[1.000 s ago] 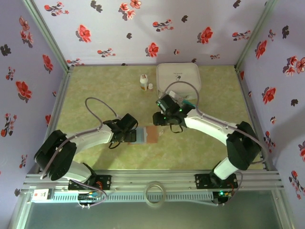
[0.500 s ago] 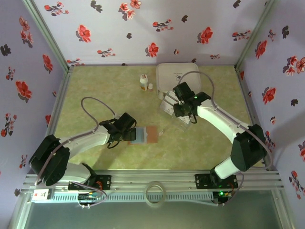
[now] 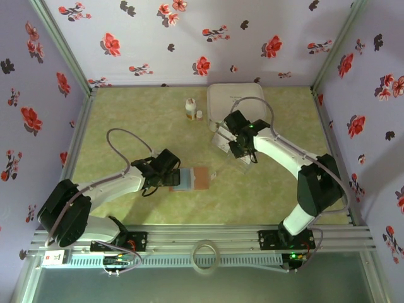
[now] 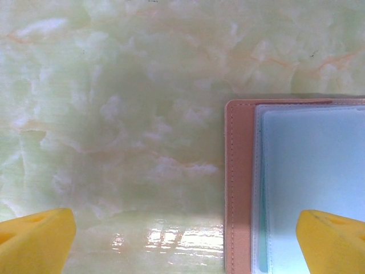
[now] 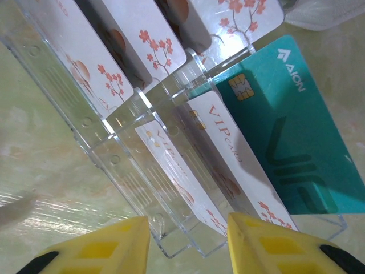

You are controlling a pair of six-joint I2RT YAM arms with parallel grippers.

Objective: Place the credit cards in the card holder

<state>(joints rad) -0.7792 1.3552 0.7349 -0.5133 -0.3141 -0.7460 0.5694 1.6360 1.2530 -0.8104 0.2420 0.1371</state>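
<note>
Pick-up step in hand: my right gripper (image 5: 188,245), jaws partly narrowed and pinching nothing yet, straddles one of the credit cards (image 5: 222,148) in the clear rack (image 5: 85,123) beyond the card holder (image 3: 192,178), at whose edge my left gripper (image 4: 183,240) stands wide; next I judge a square closure and straight lift are required.

Just above my right end effector (image 5: 188,240) I read "AION" in white on the teal card (image 5: 285,154) and "VIP CARD" in orange on the white blossom-print card (image 5: 228,157) beside it.
</note>
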